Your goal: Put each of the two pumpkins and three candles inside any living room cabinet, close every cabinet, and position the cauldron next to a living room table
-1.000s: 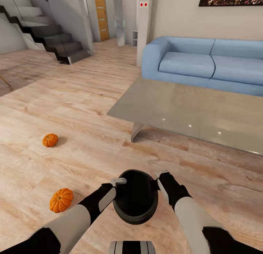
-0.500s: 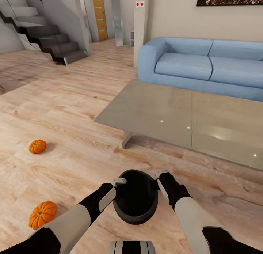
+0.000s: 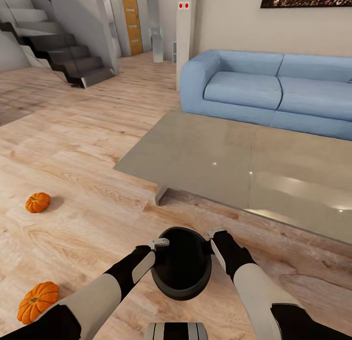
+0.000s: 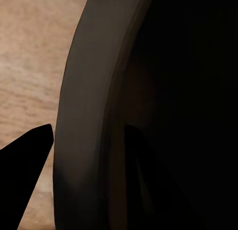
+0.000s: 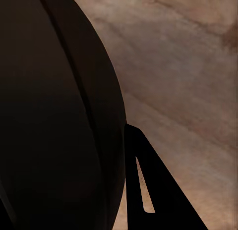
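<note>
Both hands, left (image 3: pixel 159 242) and right (image 3: pixel 215 233), are gripping the black pot (image 3: pixel 182 269) with their fingers, carrying it toward the table (image 3: pixel 205 154), beside which it needs setting down next.

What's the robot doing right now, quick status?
Left gripper and right gripper clamp cauldron by its rim. Low table ahead. Two pumpkins on floor, off left.

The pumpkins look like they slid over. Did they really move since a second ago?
No, the camera moved: the robot turned, so both pumpkins, the table and the sofa all shifted leftward in the head view. The cauldron stayed held between the left gripper and the right gripper.
</note>
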